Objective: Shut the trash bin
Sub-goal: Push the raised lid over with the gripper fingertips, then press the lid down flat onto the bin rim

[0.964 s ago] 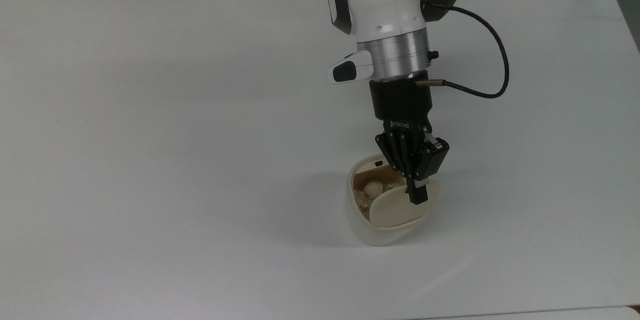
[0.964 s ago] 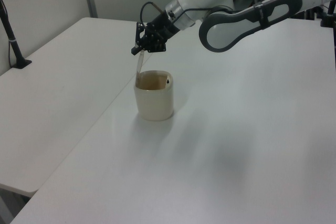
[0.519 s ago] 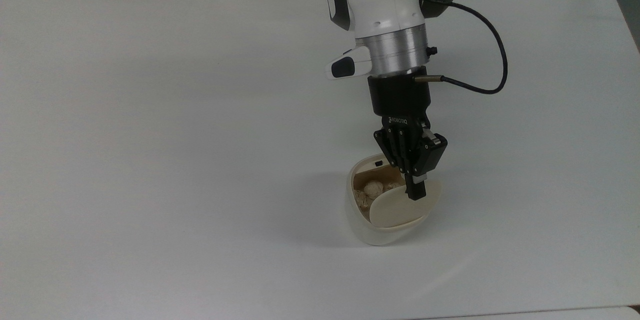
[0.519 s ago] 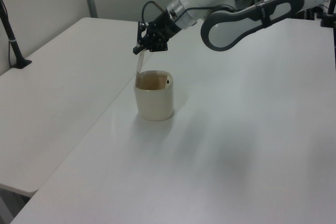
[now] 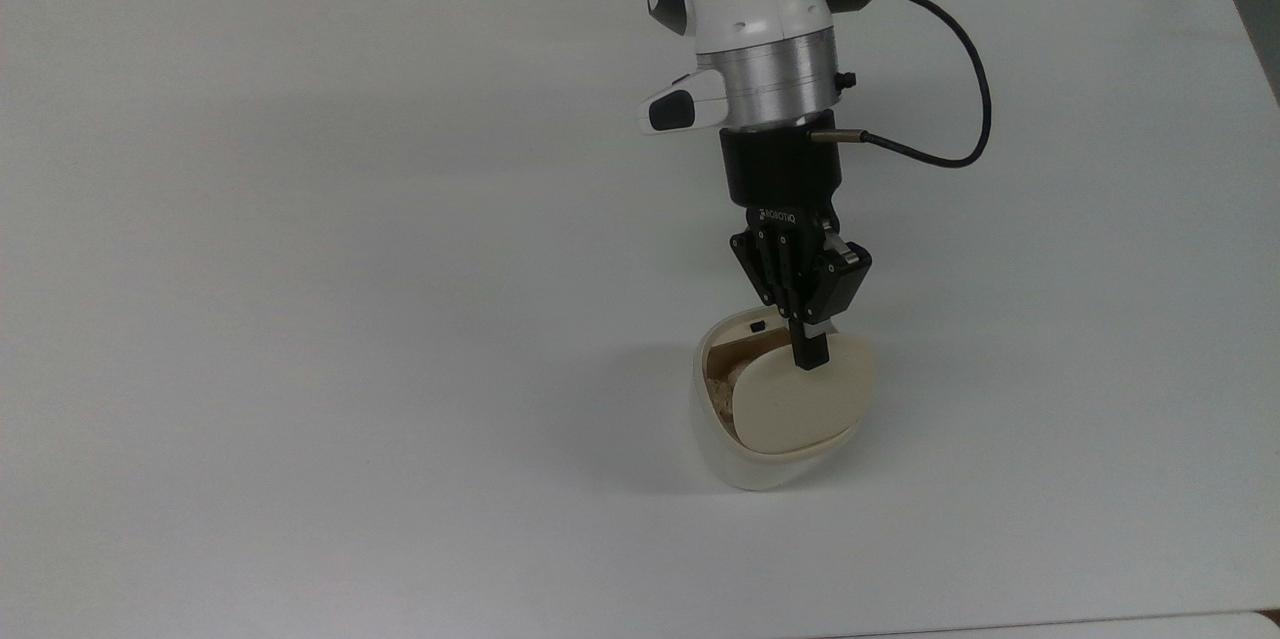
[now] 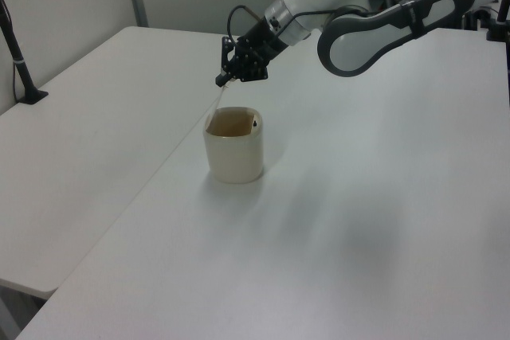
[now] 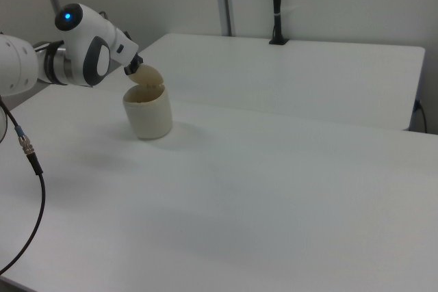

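Note:
The trash bin (image 5: 722, 449) is a cream-white tub standing on the white table (image 5: 300, 219); it also appears in the left view (image 6: 233, 157) and the right view (image 7: 148, 120). Its beige lid (image 5: 800, 407) is hinged up and leans over most of the opening, leaving a gap on the top view's left where crumpled paper (image 5: 717, 386) shows. My gripper (image 5: 808, 355) is shut on the lid's free edge, coming down from the top view's upper side. The left view has the gripper (image 6: 224, 80) above the rim, holding the thin tilted lid (image 6: 218, 103).
A black cable (image 5: 955, 69) loops off the wrist on the top view's right. A black post (image 6: 19, 61) is clamped at the table's far left edge in the left view, and a similar post (image 7: 276, 5) stands at the back in the right view.
The gripper has moved up the top view and swung the lid with it, so the lid now leans further over the opening and hides most of the paper.

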`<state>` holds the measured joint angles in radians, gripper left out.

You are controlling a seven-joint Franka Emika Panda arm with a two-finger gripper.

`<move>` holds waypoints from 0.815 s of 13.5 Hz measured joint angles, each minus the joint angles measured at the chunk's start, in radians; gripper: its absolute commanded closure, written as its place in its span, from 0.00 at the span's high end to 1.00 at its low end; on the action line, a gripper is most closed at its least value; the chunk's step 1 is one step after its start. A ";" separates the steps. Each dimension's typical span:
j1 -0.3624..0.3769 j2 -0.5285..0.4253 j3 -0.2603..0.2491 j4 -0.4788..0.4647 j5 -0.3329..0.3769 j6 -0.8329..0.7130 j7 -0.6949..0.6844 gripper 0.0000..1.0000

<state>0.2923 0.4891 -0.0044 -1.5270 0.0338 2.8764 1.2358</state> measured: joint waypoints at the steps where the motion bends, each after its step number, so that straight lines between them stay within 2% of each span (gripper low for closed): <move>1: 0.000 -0.005 0.000 -0.011 -0.001 0.000 -0.005 0.00; 8: -0.015 -0.046 -0.006 -0.104 -0.001 -0.007 -0.068 0.00; 11: -0.016 -0.067 -0.006 -0.134 -0.001 -0.062 -0.094 0.00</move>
<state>0.2759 0.4222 -0.0101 -1.6606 0.0325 2.8142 1.1417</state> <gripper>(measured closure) 0.991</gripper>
